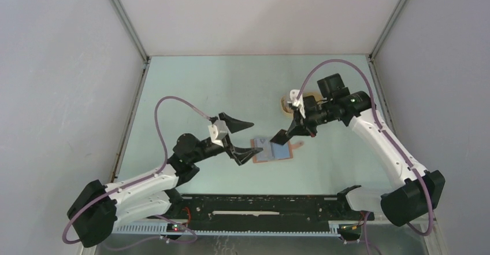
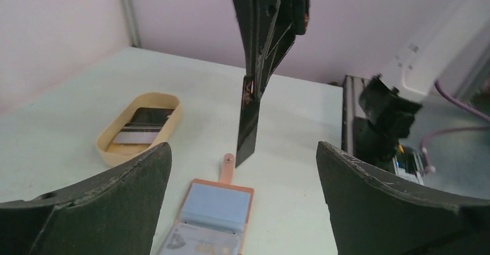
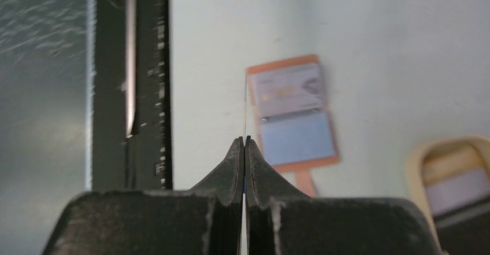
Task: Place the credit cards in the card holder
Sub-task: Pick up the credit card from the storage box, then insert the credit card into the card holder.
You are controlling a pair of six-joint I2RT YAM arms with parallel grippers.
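Arms: two are counted, one at each side of the pale green table.
Left gripper: spread wide with nothing between its fingers; it is held well above the table at the left-hand end of the card holder.
Right gripper: clenched on the held card, the two fingers pressed flat against its faces.
Held card: one dark card, gripped by its upper end. It hangs nearly upright and is seen edge-on from the right wrist. Its lower corner is poised well above the table, over the strap end of the card holder.
Card holder: one, laid open flat on the table between the two grippers. Two pale blue-grey halves are shown inside an orange-brown border.
Strap: one narrow closure tab, projecting from the right-hand edge of the card holder.
Pocketed card: one pale printed card is seen in the half farther from the strap.
Tray: one tan oval tray, set on the table well apart from the card holder, on the far side.
Tray cards: a dark card and a lighter striped one appear to be stacked inside; the exact count cannot be told from these views.
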